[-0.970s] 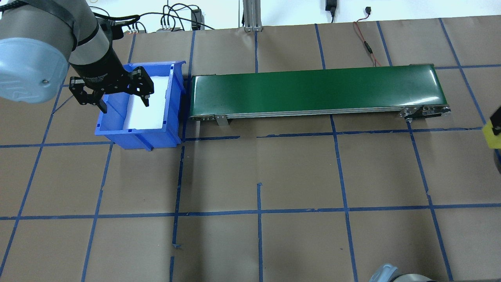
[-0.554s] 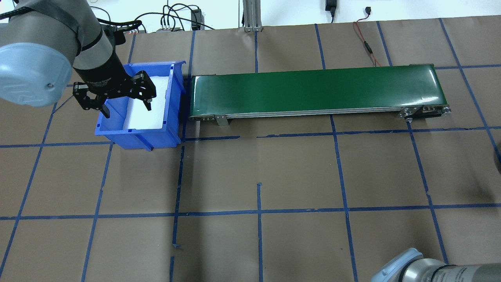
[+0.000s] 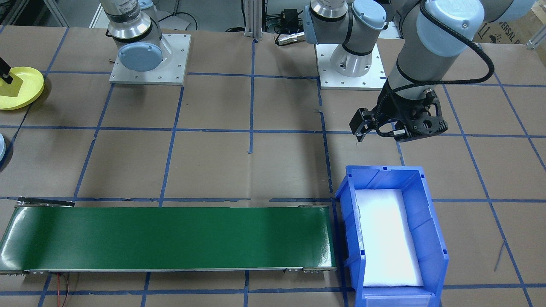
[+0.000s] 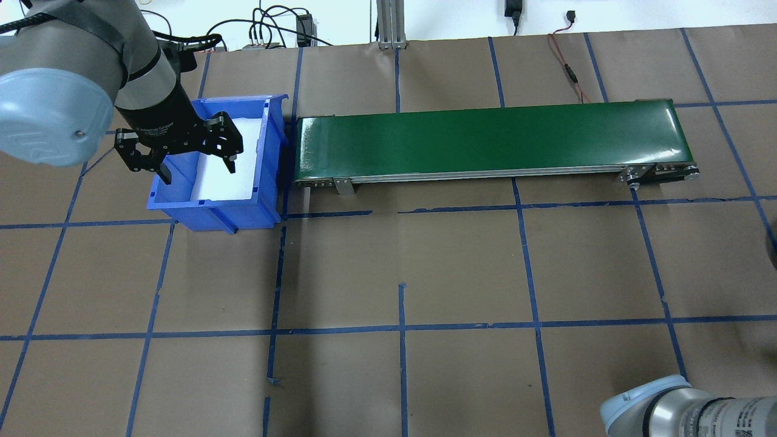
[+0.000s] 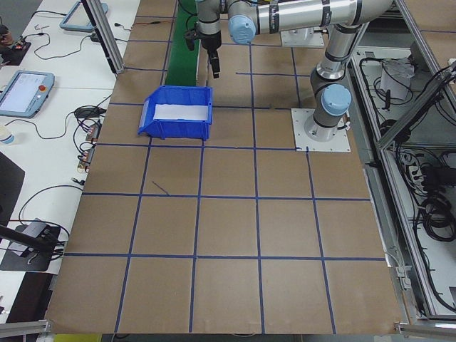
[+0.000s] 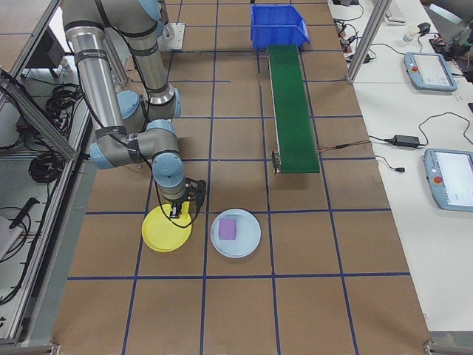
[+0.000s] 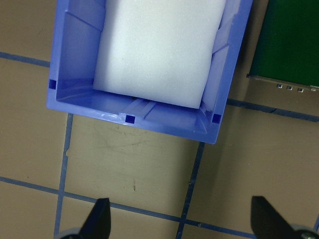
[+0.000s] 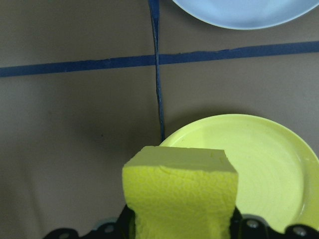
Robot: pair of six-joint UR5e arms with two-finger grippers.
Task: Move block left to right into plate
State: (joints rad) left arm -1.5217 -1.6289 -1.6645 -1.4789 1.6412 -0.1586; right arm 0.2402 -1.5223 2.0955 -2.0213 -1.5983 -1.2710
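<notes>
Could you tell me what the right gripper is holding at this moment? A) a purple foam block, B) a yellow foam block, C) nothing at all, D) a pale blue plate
B: the right wrist view shows the right gripper shut on a yellow foam block, poised at the edge of the round bright yellow plastic plate; the purple block lies on the pale blue plate beside it.

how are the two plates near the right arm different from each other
The yellow plate is bright yellow; the pale blue plate beside it is light blue and looks slightly wider. The pale blue plate already holds a purple block, while the yellow plate lies empty. The right pincer hangs over the yellow plate's rim with a yellow foam block; nothing hangs over the pale blue plate. Both are round, shallow and flat on the table.
</notes>
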